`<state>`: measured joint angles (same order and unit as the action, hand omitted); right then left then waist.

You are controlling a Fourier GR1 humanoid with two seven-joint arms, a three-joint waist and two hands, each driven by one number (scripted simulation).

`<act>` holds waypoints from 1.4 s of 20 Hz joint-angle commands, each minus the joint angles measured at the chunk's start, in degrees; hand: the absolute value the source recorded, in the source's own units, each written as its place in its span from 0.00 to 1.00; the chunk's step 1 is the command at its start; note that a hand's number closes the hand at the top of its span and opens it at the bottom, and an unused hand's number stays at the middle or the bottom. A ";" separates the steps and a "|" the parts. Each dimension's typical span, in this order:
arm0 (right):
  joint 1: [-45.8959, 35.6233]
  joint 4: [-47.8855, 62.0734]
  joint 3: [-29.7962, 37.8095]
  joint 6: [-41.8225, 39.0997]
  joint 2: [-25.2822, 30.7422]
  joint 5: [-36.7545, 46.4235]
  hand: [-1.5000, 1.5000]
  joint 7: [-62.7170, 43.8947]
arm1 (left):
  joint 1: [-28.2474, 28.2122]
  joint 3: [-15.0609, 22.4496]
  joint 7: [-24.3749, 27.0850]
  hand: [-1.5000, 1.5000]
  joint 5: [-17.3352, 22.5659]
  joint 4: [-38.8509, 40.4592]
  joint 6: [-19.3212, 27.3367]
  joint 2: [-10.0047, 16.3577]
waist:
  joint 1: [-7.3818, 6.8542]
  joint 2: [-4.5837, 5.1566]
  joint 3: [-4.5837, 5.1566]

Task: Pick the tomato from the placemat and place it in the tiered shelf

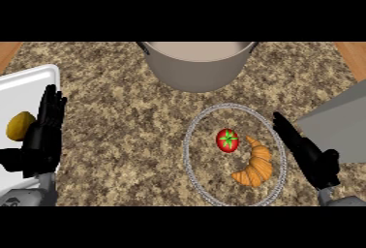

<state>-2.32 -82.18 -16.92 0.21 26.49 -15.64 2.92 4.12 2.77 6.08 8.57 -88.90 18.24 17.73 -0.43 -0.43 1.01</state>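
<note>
Two hands show, both with fingers straight and holding nothing. Right hand (306, 151) lies at the right rim of the placemat (188, 145), fingers pointing up and slightly inward, apart from the tomato (228, 140). Left hand (43, 138) rests well left of the placemat, fingers up, over the edge of a white tray (28, 82).

Tomato: inside the placemat, slightly above its centre, green stalk star facing up. Croissant (255, 167) lies just beside it, toward the placemat's lower right; whether the two touch cannot be told.

Handling, as judged:
- Small and round, so likely light and prone to roll if nudged.
- Smooth skin, probably slippery; flesh likely yields under a squeeze.
- Best hold: across the widest girth, thumb on one side and fingers opposite, coming from above.
- Upper and left flanks are free; the croissant crowds the lower right flank.
- The right hand is the nearer one.

Right of the placemat stands a grey slab-sided body (336, 126), cut by the view's edge, presumably the tiered shelf. Above the placemat sits a large grey pot (196, 68). A yellow fruit (20, 126) lies on the tray.
</note>
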 commanded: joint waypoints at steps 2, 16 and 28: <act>-2.89 -3.89 5.77 4.92 -0.34 -1.31 0.00 -5.05 | 1.44 3.23 -1.71 0.50 -2.67 0.81 -1.13 -0.70 | 0.85 0.33 -0.98; 1.97 -0.08 15.02 50.22 -16.54 14.88 0.00 5.28 | 3.32 10.33 -5.29 0.50 -3.52 4.68 -7.31 -1.53 | 2.25 0.44 -1.04; 7.55 -19.42 0.88 38.68 -4.52 24.64 0.00 -16.09 | 5.65 10.07 -7.60 0.50 -5.35 5.82 -8.56 -3.29 | 0.33 0.24 -0.81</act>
<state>5.16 -96.45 -10.98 39.43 17.13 2.41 -2.06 10.28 12.92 -0.11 3.18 -81.76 9.80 14.50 0.43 -0.10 0.15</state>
